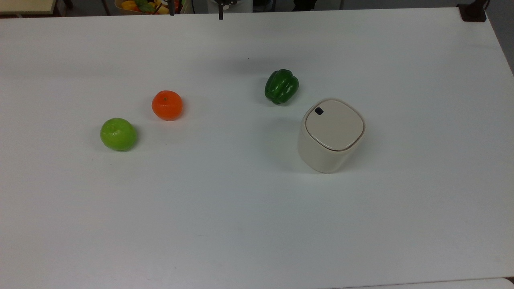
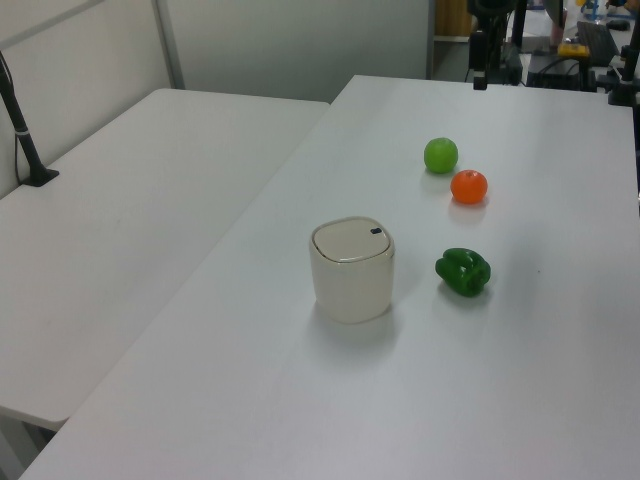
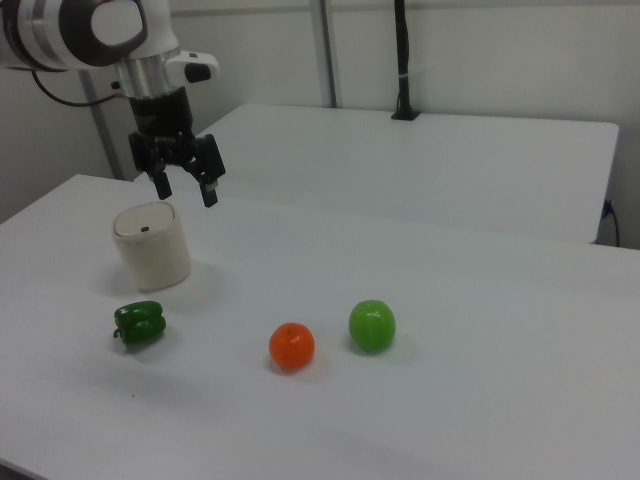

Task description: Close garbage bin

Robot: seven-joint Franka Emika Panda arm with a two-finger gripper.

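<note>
White table [image 1: 257, 224] carries, across the top view from left to right, a green apple [image 1: 118, 134], an orange [image 1: 167, 105], a green bell pepper [image 1: 281, 86] and your garbage bin [image 1: 331, 134], right of centre. Its lid already lies flat, so the closing looks done. Your gripper [image 3: 184, 188] hangs raised with fingers spread, empty.

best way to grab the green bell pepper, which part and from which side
Come straight down on the green bell pepper with the end effector, closing across its narrower, lobed body. It lies on its side with bare table around it, and the garbage bin stands apart, so a top approach looks unobstructed.
</note>
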